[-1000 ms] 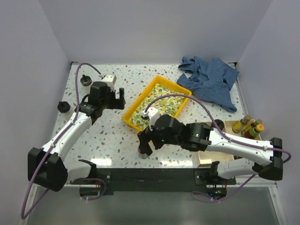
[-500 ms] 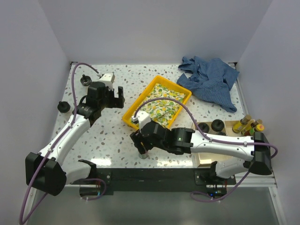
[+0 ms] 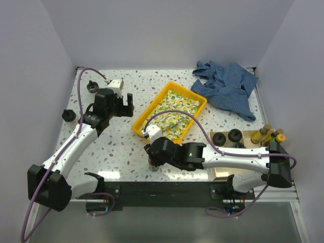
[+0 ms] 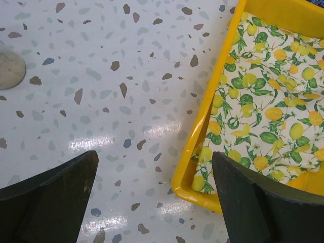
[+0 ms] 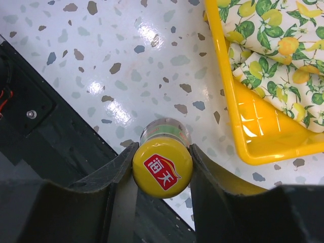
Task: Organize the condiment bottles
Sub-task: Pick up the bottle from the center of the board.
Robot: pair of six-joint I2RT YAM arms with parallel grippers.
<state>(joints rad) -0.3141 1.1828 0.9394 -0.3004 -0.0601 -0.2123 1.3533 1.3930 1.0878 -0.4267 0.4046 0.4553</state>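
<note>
The right hand [image 5: 162,152] pinches the bottle [image 5: 163,129] only at its slick cap [image 5: 163,171], so a lift could drop it off the tabletop [image 5: 126,61] edge; left hand [image 4: 154,162] gapes empty.

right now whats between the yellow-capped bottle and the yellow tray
Bare speckled tabletop separates the yellow-capped bottle from the yellow tray, in the right wrist view.

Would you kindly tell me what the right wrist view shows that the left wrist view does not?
Only the right wrist view: a yellow-capped bottle with the right gripper shut on it, beside a black frame. Only the left wrist view: the left gripper, open and empty, and a pale disc at the picture's left edge. Both: the speckled table, the yellow tray and its lemon-print cloth.
</note>
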